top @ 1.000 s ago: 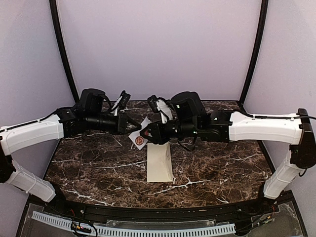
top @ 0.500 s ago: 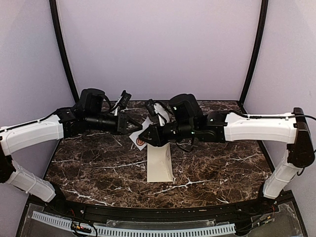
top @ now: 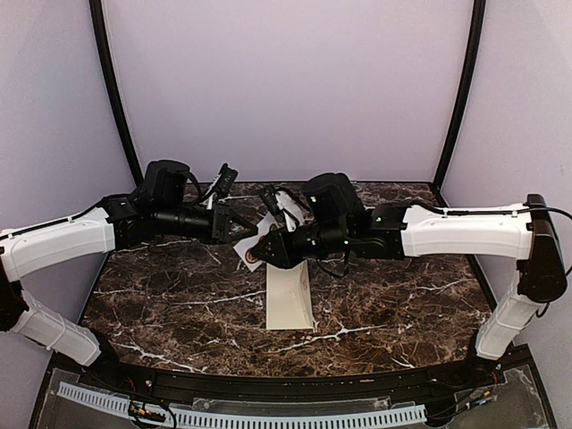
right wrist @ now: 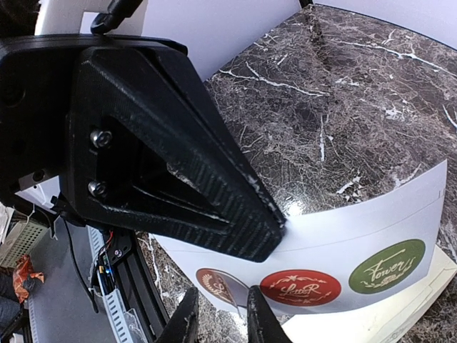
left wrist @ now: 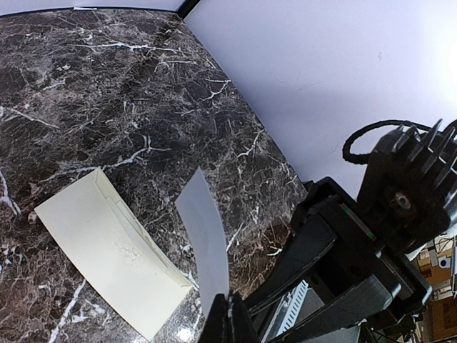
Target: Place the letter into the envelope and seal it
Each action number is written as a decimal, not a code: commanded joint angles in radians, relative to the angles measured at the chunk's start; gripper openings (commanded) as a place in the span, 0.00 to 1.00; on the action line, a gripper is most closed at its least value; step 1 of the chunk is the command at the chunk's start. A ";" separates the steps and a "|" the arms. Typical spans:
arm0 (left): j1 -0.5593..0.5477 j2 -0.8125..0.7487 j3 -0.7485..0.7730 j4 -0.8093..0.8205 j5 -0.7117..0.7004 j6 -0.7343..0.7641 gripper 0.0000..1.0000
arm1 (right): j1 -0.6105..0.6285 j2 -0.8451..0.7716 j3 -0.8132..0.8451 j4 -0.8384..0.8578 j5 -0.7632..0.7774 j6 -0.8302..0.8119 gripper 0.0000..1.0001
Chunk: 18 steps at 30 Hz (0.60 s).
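Observation:
The cream envelope [top: 290, 295] lies flat mid-table, and shows in the left wrist view [left wrist: 107, 250] and at the bottom right of the right wrist view [right wrist: 407, 314]. No letter shows. My left gripper [top: 241, 229] is shut on the middle of one long edge of a white sticker strip [right wrist: 357, 229] and holds it above the envelope; its back shows in the left wrist view [left wrist: 207, 243]. The strip carries a brown sticker [right wrist: 220, 284], a red sticker [right wrist: 300, 286] and a green sticker [right wrist: 385, 266]. My right gripper [right wrist: 221, 323] is open, with its fingers on either side of the brown sticker's lower edge.
The dark marble table [top: 161, 304] ends at lilac walls at the back and sides. A white perforated rail [top: 232, 413] runs along the near edge. The two arms meet close together above the table's middle.
My right arm has barely moved, its gripper staying at the brown end of the strip. The left arm, the strip and the envelope have stayed put.

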 commanded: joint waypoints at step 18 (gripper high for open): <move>0.005 -0.034 -0.009 0.012 0.011 -0.002 0.00 | -0.004 0.016 0.010 0.021 -0.002 -0.006 0.00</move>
